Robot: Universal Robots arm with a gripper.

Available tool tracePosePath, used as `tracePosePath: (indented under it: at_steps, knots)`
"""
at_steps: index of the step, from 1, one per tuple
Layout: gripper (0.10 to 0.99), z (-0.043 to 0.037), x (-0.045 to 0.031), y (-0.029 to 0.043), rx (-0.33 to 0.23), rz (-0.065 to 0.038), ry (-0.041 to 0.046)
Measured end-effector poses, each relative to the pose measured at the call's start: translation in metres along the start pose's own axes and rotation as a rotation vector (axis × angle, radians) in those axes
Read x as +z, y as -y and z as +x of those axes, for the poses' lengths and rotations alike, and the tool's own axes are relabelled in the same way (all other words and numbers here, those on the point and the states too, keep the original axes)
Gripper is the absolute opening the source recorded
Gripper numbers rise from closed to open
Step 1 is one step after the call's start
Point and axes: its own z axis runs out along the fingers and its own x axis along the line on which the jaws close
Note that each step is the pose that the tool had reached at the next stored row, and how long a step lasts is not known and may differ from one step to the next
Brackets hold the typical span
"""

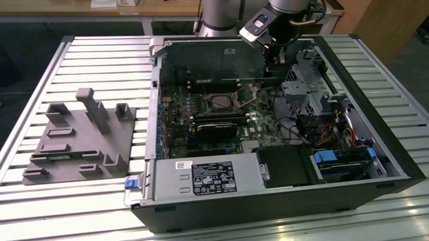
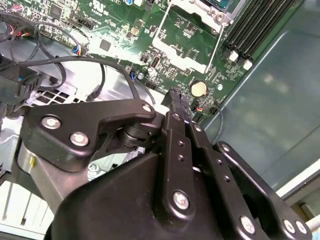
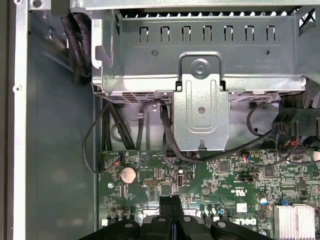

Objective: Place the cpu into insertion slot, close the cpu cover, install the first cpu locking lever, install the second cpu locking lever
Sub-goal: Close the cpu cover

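Observation:
The open computer case (image 1: 348,75) lies on a slatted table. In the exterior view the cpu (image 1: 220,102) sits flat in the socket on the green motherboard. The cpu cover (image 1: 254,92), a thin silvery frame, is swung open on the side of the socket toward the exterior view's right. The second wrist view shows the cpu cover (image 2: 161,27) with green board visible through its window, and a corner of the cpu (image 2: 223,4) beyond it. My gripper (image 1: 270,63) hangs above the board near the case's back wall, apart from the cover. Its black fingers (image 2: 177,102) (image 3: 170,205) are shut with nothing between them.
A grey metal drive cage (image 3: 200,110) with black cables (image 3: 167,135) stands close to the gripper. A coin cell (image 2: 198,89) lies under the fingertips. Black memory sticks (image 1: 216,120) and a power supply (image 1: 208,178) fill the case's near part. A grey fixture block (image 1: 80,135) rests outside the case.

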Motion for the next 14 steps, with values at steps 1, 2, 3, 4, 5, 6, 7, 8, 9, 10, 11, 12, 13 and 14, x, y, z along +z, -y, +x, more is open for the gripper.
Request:
tracePosePath:
  at_steps: [1, 2, 3, 4, 5, 6, 7, 8, 9, 10, 11, 12, 13, 14]
  knots:
    - [0.106, 0.0, 0.0003, 0.0, 0.0, 0.0, -0.0001]
    - [0.106, 0.0, 0.0011, 0.0, 0.0, 0.0, -0.0001]
    - [0.106, 0.0, 0.0017, 0.0, 0.0, 0.0, -0.0002]
    - [0.106, 0.0, 0.0017, 0.0, 0.0, 0.0, 0.0]
    - [0.106, 0.0, 0.0017, 0.0, 0.0, 0.0, 0.0001]
    - [0.106, 0.0, 0.0017, 0.0, 0.0, 0.0, 0.0001]
    - [0.106, 0.0, 0.0018, 0.0, 0.0, 0.0, 0.0]
    - [0.106, 0.0, 0.0019, 0.0, 0.0, 0.0, -0.0001]
    - [0.106, 0.0, 0.0019, 0.0, 0.0, 0.0, -0.0001]
    - [0.106, 0.0, 0.0019, 0.0, 0.0, 0.0, -0.0001]
    - [0.106, 0.0, 0.0024, 0.0, 0.0, 0.0, -0.0004]
    - [0.106, 0.0, 0.0036, 0.0001, 0.0, 0.0, -0.0006]
    - [0.106, -0.0001, 0.0052, 0.0001, 0.0, 0.0, -0.0003]
    - [0.106, -0.0001, 0.0069, 0.0001, 0.0, 0.0, -0.0002]
